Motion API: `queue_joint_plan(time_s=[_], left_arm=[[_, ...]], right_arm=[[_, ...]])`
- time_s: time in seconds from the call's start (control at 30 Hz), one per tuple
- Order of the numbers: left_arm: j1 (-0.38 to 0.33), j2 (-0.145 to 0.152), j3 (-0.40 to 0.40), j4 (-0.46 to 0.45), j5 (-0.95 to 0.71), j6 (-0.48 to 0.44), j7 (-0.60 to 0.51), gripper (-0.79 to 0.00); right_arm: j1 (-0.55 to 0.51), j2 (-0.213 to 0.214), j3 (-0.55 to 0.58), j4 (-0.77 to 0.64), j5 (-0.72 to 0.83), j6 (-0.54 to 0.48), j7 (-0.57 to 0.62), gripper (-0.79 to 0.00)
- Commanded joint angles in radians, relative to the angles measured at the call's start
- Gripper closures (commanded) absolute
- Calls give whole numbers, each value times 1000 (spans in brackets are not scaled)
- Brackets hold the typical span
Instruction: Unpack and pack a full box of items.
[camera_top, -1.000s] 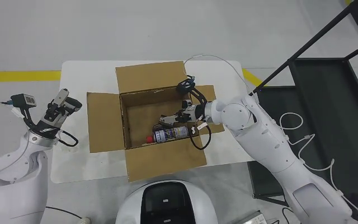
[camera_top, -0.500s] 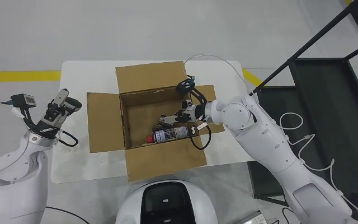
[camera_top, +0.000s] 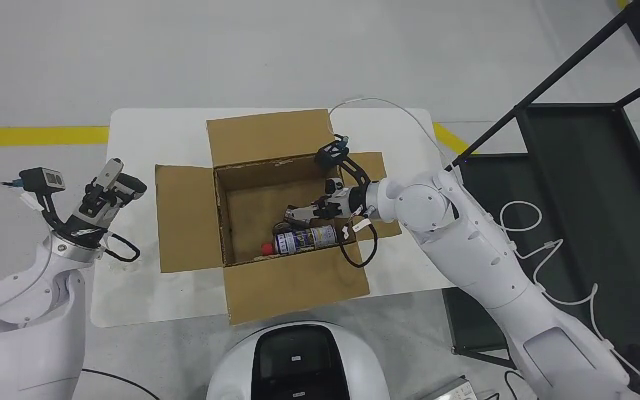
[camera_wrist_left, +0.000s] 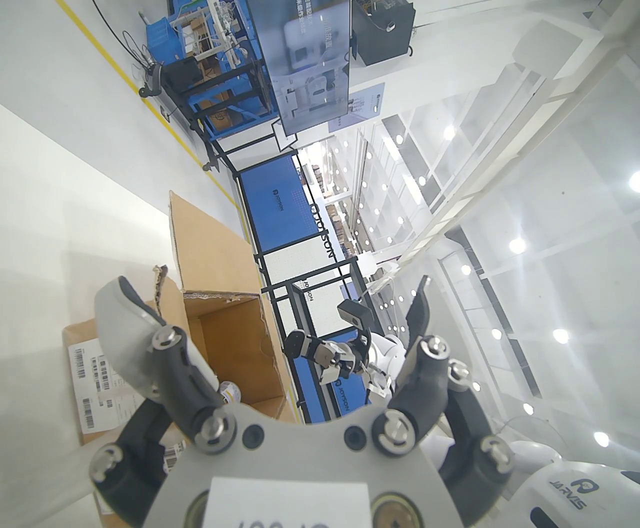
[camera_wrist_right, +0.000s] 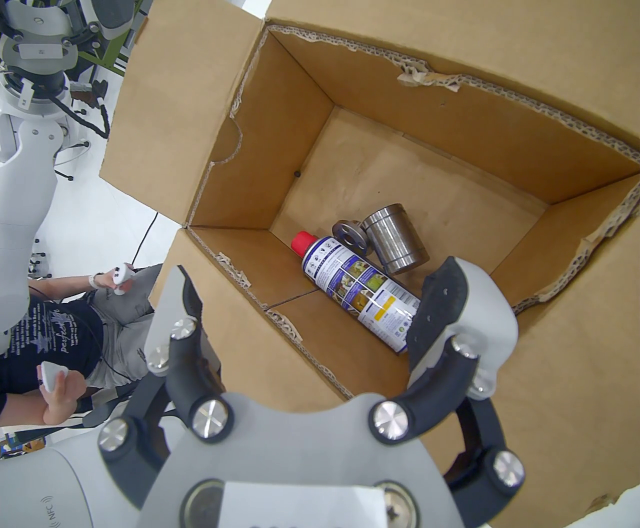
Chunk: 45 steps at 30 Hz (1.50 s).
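An open cardboard box (camera_top: 188, 218) stands in the middle of the white table (camera_top: 130, 140), flaps spread. On its floor lies a spray can (camera_wrist_right: 357, 289) with a red cap, and beside it a steel cylinder (camera_wrist_right: 395, 238) and a small metal flange (camera_wrist_right: 350, 235). The spray can (camera_top: 305, 239) rests near the box's front wall. My right gripper (camera_wrist_right: 312, 287) hovers open over the box's right side, above the can, holding nothing. My left gripper (camera_wrist_left: 270, 300) stands open off the table's left edge, pointing up and toward the box (camera_wrist_left: 225, 325). In the top view it sits at far left (camera_top: 115, 182).
A dark metal rack (camera_top: 560, 130) stands to the right of the table. A white cable (camera_top: 385, 105) lies across the table's back right corner. Bare table runs along the left and behind the box.
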Motion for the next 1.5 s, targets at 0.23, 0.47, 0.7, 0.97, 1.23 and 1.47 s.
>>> queue_joint_plan(time_s=[0.23, 0.47, 0.7, 0.97, 1.23, 1.47], left_arm=[[0, 0, 0, 0, 0, 0, 0, -785], [0, 0, 0, 0, 0, 0, 0, -785], [0, 0, 0, 0, 0, 0, 0, -785], [0, 0, 0, 0, 0, 0, 0, -785], [0, 0, 0, 0, 0, 0, 0, -785], [0, 0, 0, 0, 0, 0, 0, -785]], right_arm=[[0, 0, 0, 0, 0, 0, 0, -785], [0, 0, 0, 0, 0, 0, 0, -785], [0, 0, 0, 0, 0, 0, 0, -785], [0, 0, 0, 0, 0, 0, 0, -785], [0, 0, 0, 0, 0, 0, 0, -785], [75, -9, -68, 39, -67, -244, 54, -785]])
